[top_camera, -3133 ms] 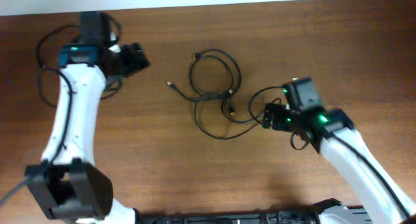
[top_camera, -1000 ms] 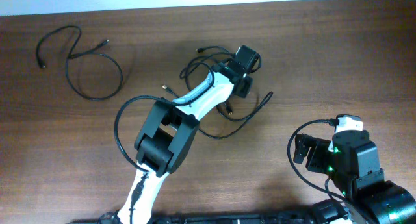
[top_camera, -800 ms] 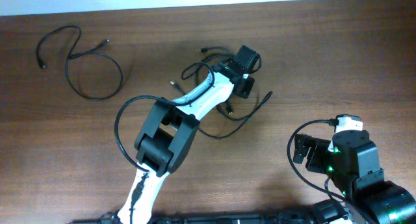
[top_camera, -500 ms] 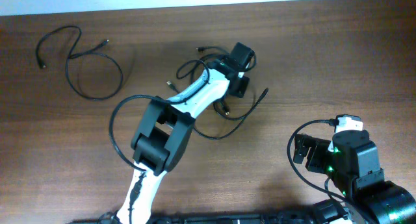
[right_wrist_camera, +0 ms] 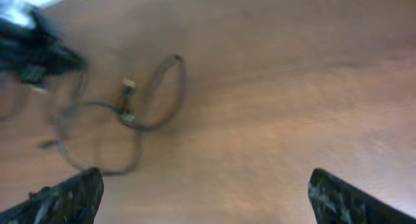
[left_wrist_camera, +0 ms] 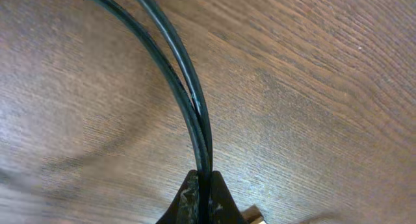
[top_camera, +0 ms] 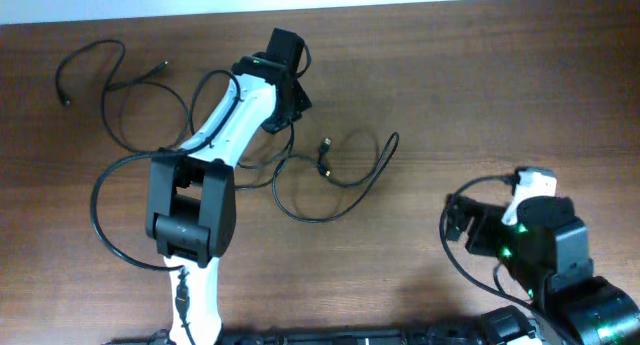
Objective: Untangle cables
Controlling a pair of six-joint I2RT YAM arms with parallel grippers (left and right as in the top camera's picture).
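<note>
Black thin cables (left_wrist_camera: 185,87) seem light and limp; left gripper (left_wrist_camera: 202,195) pinches two strands, right gripper (right_wrist_camera: 205,182) gapes; better grasp near plugs.

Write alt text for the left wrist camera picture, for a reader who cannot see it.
The left gripper pinches two thin black cable strands between its fingertips at bottom centre. The strands rise together, then curve away to the upper left over a brown wooden table. A small brass-coloured plug tip shows beside the fingers.
</note>
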